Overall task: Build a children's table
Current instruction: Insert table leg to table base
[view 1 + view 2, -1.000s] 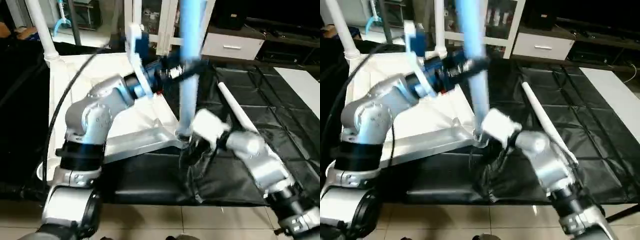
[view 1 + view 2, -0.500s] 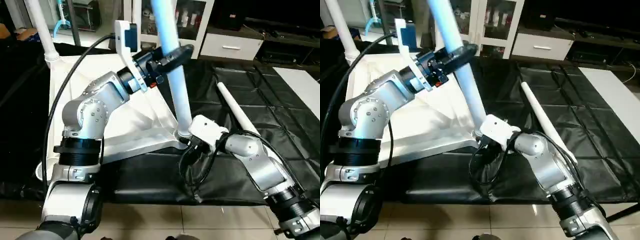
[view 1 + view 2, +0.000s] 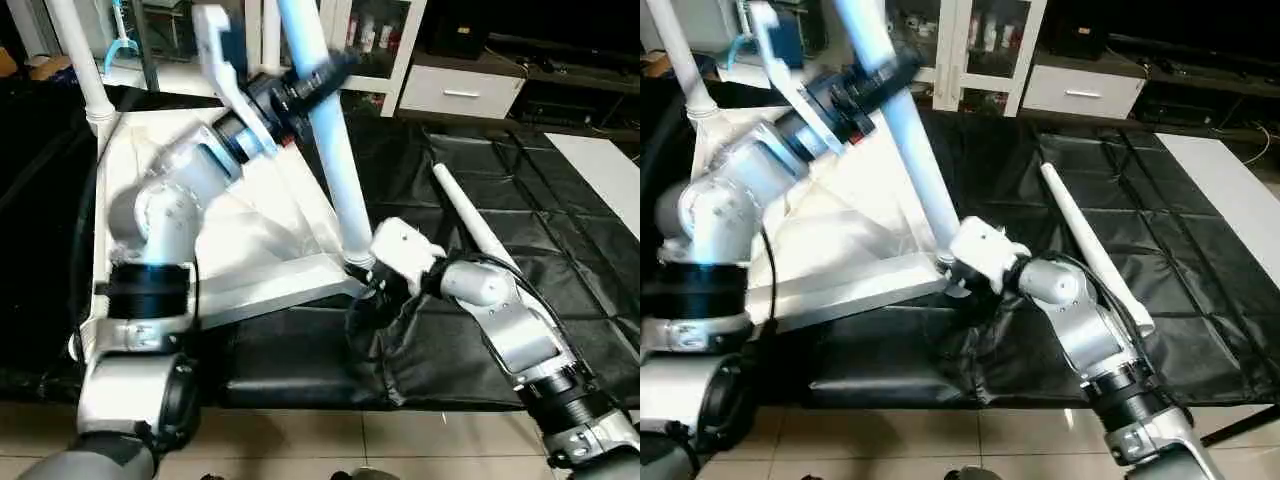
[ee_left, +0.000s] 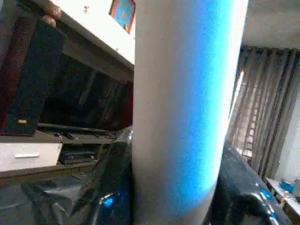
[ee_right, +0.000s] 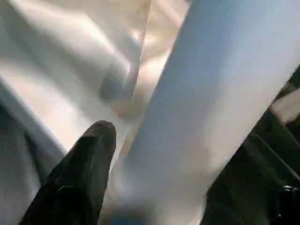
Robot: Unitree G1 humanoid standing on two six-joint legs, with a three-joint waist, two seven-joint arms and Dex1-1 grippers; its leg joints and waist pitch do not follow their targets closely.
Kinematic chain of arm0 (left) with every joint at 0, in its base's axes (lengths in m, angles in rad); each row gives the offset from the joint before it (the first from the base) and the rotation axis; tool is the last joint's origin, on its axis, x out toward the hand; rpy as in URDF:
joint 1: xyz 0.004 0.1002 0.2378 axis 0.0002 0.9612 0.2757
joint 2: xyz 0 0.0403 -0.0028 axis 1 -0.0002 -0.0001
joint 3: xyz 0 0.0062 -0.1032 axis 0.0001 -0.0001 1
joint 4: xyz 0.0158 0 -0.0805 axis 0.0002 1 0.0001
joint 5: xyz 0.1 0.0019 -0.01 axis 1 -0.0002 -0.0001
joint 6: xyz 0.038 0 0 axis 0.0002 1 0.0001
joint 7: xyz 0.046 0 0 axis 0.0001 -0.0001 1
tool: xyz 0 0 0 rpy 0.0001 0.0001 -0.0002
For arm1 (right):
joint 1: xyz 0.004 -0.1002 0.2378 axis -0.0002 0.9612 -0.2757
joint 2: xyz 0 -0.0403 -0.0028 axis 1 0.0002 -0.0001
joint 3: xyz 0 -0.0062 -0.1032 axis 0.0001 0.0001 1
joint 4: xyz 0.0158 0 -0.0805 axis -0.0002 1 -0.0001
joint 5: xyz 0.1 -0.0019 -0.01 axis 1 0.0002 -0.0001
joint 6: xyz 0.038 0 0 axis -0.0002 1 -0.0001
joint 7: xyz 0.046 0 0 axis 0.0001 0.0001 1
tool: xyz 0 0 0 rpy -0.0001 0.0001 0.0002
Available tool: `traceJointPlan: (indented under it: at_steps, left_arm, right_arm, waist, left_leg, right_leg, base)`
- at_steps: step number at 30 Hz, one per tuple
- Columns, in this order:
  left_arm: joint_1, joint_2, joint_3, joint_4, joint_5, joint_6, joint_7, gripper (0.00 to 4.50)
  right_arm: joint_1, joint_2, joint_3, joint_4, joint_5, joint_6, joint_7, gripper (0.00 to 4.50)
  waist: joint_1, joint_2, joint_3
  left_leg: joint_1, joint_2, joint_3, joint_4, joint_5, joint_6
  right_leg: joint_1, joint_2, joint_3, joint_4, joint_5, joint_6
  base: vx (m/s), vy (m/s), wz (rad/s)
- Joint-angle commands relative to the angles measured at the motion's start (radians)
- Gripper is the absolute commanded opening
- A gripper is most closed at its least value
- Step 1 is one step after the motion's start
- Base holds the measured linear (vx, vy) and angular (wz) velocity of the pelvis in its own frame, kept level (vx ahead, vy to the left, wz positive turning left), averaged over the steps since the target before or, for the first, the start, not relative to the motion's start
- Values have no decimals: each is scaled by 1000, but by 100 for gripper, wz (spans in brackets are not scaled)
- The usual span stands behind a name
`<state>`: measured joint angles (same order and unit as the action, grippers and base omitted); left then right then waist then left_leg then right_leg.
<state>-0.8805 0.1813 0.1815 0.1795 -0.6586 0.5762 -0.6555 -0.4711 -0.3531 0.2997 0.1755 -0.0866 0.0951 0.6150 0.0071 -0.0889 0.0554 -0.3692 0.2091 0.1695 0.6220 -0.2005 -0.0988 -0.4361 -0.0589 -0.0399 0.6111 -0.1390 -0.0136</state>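
The children's table lies upside down as a white tabletop [image 3: 250,225] on the black cover. One white leg [image 3: 335,160] leans steeply to the left, its foot in the near right corner socket [image 3: 355,264]. My left gripper [image 3: 312,82] is shut on this leg high up, and the left wrist view shows the leg [image 4: 180,108] close up. My right gripper [image 3: 372,286] sits at the leg's foot, open. One black finger [image 5: 91,154] stands beside the leg [image 5: 197,108] with the tabletop's rim behind it.
Another leg [image 3: 80,60] stands upright in the far left corner, and a further one [image 3: 267,30] rises at the back. A loose leg [image 3: 478,232] lies on the black cover [image 3: 570,220] to the right. Tiled floor [image 3: 400,440] begins at the near edge.
The held leg has tipped from nearly upright to a strong lean to the left as my left gripper swung that way and closed on it. My right gripper stayed at the foot.
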Motion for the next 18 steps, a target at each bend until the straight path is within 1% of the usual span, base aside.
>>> traceJointPlan:
  at_steps: [1,2,3,4,5,6,7,8,9,10,11,12,13,14,16,17,18]
  left_arm:
    - [-26,4,-2,-29,-17,11,-10,165]
    - [-29,4,0,-28,-17,11,-7,163]
    - [-32,3,2,-32,-19,7,-7,162]
    - [-42,3,13,-42,-34,7,-4,162]
    - [-42,3,13,-42,-34,7,-4,162]
    - [-52,8,15,-47,-40,14,-10,161]
    - [-52,8,15,-47,-40,14,-10,161]
    - [-54,19,3,-48,-29,22,-24,161]
    - [-55,27,-9,-48,-25,32,-35,161]
    - [-56,29,-11,-49,-27,36,-36,161]
    - [-56,29,-13,-49,-28,38,-36,161]
    - [-58,32,-46,-78,-54,93,-64,161]
    - [-59,32,-58,-86,-63,110,-74,161]
    - [-61,28,-70,-92,-68,121,-82,161]
    - [-66,17,-95,-103,-76,142,-94,161]
    - [-67,8,-116,-117,-79,149,-105,161]
    - [-69,3,-125,-121,-82,154,-110,161]
  right_arm:
    - [-18,-5,-41,-23,15,-25,-8,381]
    - [-20,-4,-44,-23,18,-29,-7,382]
    - [-20,-2,-50,-28,24,-32,-9,394]
    - [-21,24,-101,-68,92,-6,-13,407]
    - [-21,24,-101,-68,92,-6,-13,419]
    - [-25,54,-183,-125,223,76,12,424]
    - [-25,54,-183,-125,223,76,12,424]
    - [-37,44,-236,-161,350,191,86,438]
    - [-47,18,-262,-180,440,273,162,449]
    - [-50,9,-263,-182,456,288,181,449]
    - [-51,4,-264,-183,464,295,191,450]
    - [-94,-66,-283,-132,534,360,320,450]
    - [-110,-86,-290,-109,553,379,360,450]
    - [-126,-106,-291,-85,564,398,400,450]
    - [-159,-136,-286,-28,562,421,467,450]
    - [-182,-160,-270,5,555,438,523,450]
    - [-191,-173,-259,14,551,449,549,450]
  waist:
    - [4,17,-73]
    - [6,16,-72]
    - [7,11,-72]
    - [8,6,-72]
    - [10,11,-73]
    - [10,-4,-71]
    - [13,2,-72]
    - [14,7,-70]
    - [17,17,-70]
    - [19,13,-71]
    - [19,13,-71]
    - [21,20,-73]
    - [24,18,-74]
    - [31,18,-70]
    - [33,19,-72]
    - [33,15,-72]
    - [35,15,-74]
  left_leg:
    - [7,8,6,-70,-183,24]
    - [7,8,7,-71,-180,26]
    - [6,8,7,-71,-178,27]
    - [5,8,7,-71,-177,27]
    - [4,8,7,-71,-177,30]
    - [7,7,9,-71,-182,36]
    - [8,8,6,-72,-184,39]
    - [12,9,6,-73,-183,46]
    - [12,12,2,-74,-185,52]
    - [10,13,5,-72,-169,49]
    - [10,13,5,-72,-169,49]
    - [12,10,6,-71,-172,48]
    - [11,11,6,-68,-163,48]
    - [13,10,11,-67,-166,50]
    - [9,10,10,-66,-166,43]
    - [6,10,9,-66,-168,42]
    - [6,10,8,-65,-159,40]
  right_leg:
    - [68,-44,30,-60,-225,-182]
    - [67,-43,30,-59,-213,-188]
    - [69,-43,29,-60,-216,-189]
    - [70,-44,29,-60,-221,-187]
    - [70,-47,31,-57,-222,-186]
    - [69,-43,29,-62,-233,-176]
    - [70,-45,30,-57,-237,-174]
    - [69,-42,28,-58,-234,-172]
    - [69,-43,28,-55,-222,-177]
    - [70,-45,29,-57,-203,-182]
    - [70,-45,29,-57,-203,-182]
    - [72,-42,27,-54,-195,-202]
    - [73,-44,29,-53,-184,-208]
    - [66,-46,30,-59,-193,-220]
    - [71,-48,29,-60,-207,-226]
    - [73,-48,27,-61,-220,-226]
    - [74,-50,27,-60,-218,-223]
  base:
    - [0,0,0]
    - [0,0,0]
    - [0,0,0]
    - [0,0,0]
    - [0,0,0]
    - [0,0,0]
    - [0,0,0]
    - [0,0,0]
    - [0,0,0]
    - [0,0,0]
    - [0,0,0]
    - [0,0,0]
    - [0,0,0]
    - [0,0,0]
    - [0,0,0]
    - [0,0,0]
    - [0,0,0]
